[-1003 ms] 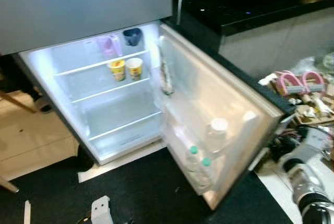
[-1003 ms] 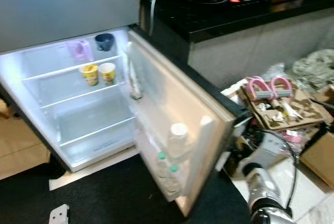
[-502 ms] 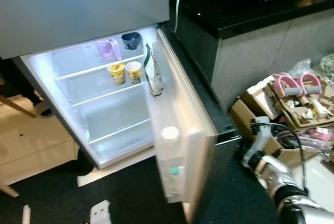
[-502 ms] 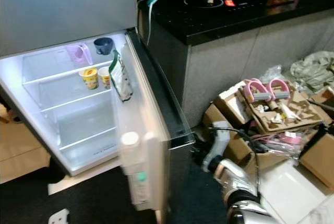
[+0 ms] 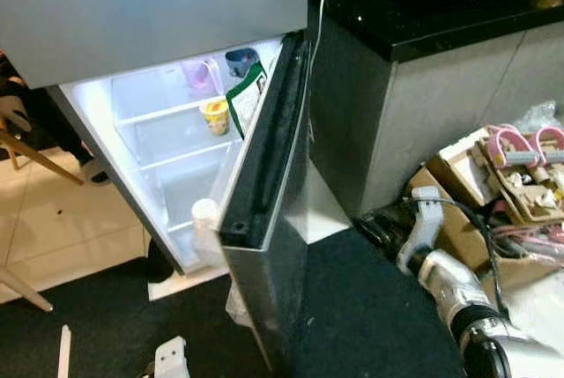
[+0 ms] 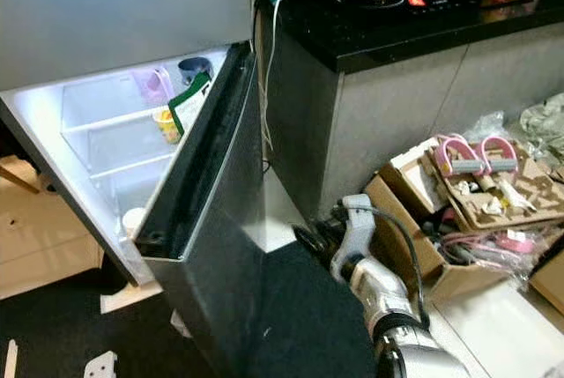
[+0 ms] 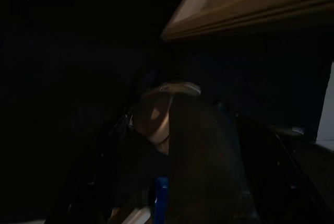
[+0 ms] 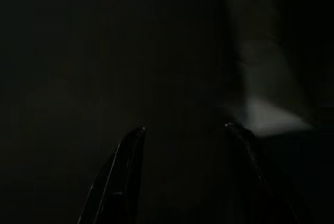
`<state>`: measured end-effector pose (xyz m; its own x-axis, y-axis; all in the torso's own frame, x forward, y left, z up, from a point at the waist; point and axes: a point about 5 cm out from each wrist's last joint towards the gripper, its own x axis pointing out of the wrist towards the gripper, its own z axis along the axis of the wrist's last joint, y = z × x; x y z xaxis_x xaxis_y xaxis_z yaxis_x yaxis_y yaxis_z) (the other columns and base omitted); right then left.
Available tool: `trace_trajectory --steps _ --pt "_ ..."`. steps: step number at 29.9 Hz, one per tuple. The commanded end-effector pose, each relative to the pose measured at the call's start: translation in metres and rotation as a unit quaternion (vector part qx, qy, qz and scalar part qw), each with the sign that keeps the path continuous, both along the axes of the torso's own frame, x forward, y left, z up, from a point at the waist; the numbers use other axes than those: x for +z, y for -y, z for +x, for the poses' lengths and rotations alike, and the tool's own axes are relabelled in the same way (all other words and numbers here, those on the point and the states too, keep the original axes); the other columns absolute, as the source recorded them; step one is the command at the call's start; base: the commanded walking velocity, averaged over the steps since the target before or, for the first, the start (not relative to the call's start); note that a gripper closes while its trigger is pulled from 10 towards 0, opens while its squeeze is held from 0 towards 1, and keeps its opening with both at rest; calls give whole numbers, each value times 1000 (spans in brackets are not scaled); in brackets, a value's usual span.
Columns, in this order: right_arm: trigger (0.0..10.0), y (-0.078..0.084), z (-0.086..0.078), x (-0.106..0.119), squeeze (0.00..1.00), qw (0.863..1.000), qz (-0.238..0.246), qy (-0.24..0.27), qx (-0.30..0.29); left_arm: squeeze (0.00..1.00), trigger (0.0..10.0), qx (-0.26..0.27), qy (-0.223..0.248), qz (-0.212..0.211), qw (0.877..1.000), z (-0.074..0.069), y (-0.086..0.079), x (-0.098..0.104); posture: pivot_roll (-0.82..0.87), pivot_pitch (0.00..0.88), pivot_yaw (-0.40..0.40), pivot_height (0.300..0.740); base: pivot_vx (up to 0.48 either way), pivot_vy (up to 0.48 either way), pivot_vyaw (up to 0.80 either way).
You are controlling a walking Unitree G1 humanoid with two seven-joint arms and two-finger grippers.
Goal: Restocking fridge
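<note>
Right gripper [image 8: 185,135] spread wide, holding nothing, low beside the fridge door [image 6: 216,246] | door had swung from fully open to about half open (our restocking looked finished) | yellow cups [image 5: 214,115] shelved inside behind it

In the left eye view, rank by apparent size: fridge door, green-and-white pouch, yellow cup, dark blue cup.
1. fridge door
2. green-and-white pouch
3. yellow cup and dark blue cup: look alike, both partly hidden, so unranked.

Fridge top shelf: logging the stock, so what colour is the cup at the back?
Dark blue cup, clearest in the left eye view.
</note>
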<state>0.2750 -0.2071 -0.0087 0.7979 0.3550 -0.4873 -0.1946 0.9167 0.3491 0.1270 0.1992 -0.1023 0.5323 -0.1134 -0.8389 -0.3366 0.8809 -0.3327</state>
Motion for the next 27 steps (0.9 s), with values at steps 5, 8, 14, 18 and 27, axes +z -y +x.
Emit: trace_trajectory --steps 5,8,14,18,27 --pt "10000 27 -40 -30 0 992 -62 -92 -68 0 10000 4 -17 4 1000 -9 -1 -3 -28 0 24 740 0 0 728" --pt "10000 37 -60 -42 0 984 -82 -131 -88 0 10000 3 -19 5 1000 -10 -2 -3 -29 0 29 740 0 0 731" --pt "10000 47 -91 -58 0 968 -126 -189 -102 0 10000 3 -21 7 1000 -10 -3 -3 -30 0 31 740 0 0 731" --pt "10000 49 -100 -62 0 964 -137 -204 -102 0 10000 2 -21 7 1000 -10 -3 -3 -32 0 33 740 0 0 731" --pt "10000 50 -117 -70 0 954 -164 -234 -96 0 10000 -2 -19 11 1000 -8 -2 -3 -33 0 33 740 0 0 731"
